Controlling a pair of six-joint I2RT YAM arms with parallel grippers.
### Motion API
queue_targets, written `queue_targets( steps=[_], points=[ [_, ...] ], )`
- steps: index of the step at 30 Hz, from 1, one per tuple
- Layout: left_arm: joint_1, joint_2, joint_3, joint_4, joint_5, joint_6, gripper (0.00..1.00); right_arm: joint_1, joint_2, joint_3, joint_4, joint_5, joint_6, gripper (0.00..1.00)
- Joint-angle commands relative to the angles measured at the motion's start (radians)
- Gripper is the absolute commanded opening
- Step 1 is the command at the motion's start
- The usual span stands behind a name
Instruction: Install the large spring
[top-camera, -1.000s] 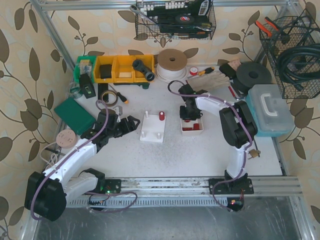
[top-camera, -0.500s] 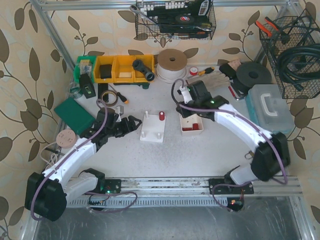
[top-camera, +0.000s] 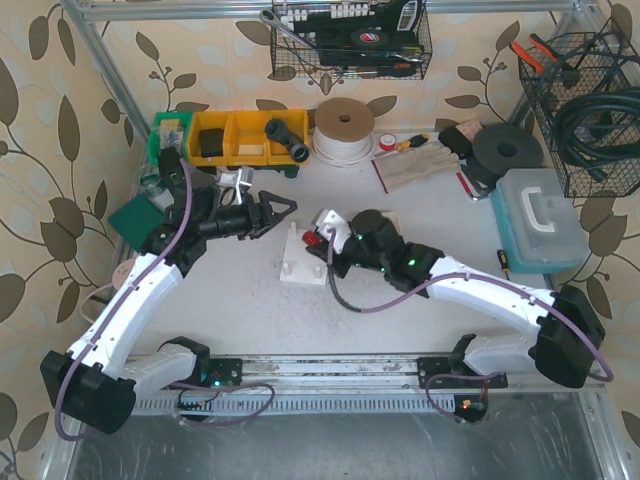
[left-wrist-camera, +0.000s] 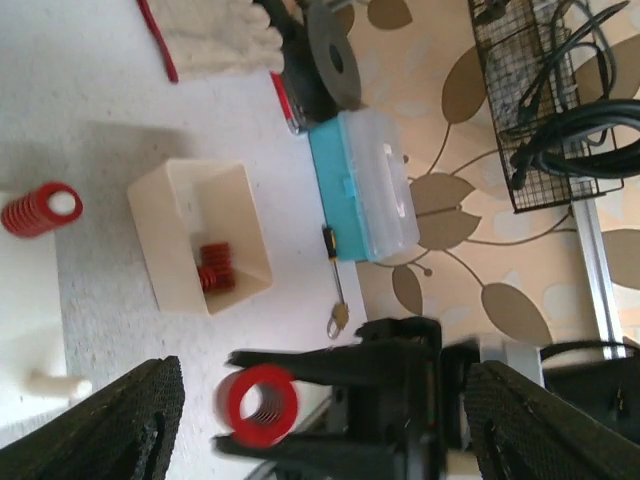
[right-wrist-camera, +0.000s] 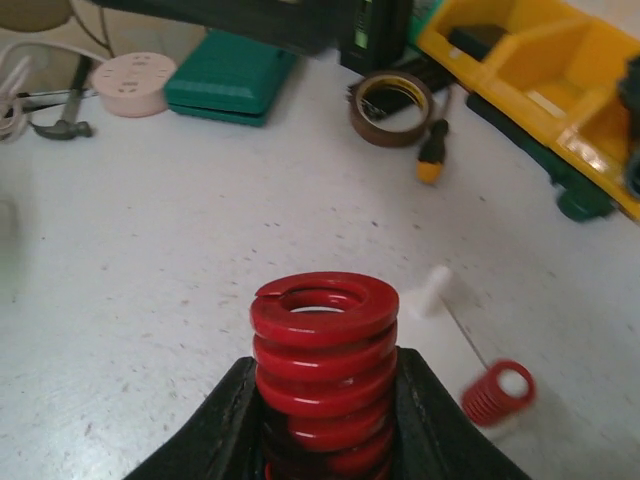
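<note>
The right tool has swung from the white plastic bin to the white pegged base block, clamped on the large red coil spring. Pickup looks done and seating remains. The spring is tipped well over between its fingers, above the table near a peg. The left tool has risen alongside, spread wide and empty.

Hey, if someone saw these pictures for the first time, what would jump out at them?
The large red spring clamped in the right hand, at the white peg block mid-table, grabs the eye first. Then the left hand, open just left of the block, and the yellow bins along the back wall.
</note>
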Motion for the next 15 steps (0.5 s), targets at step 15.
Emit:
queue_targets(
  steps=[15],
  points=[
    [-0.020, 0.037, 0.129, -0.447, 0.080, 0.027, 0.76, 0.177, 0.005, -0.166, 0.445, 0.221, -0.124, 0.00]
  ],
)
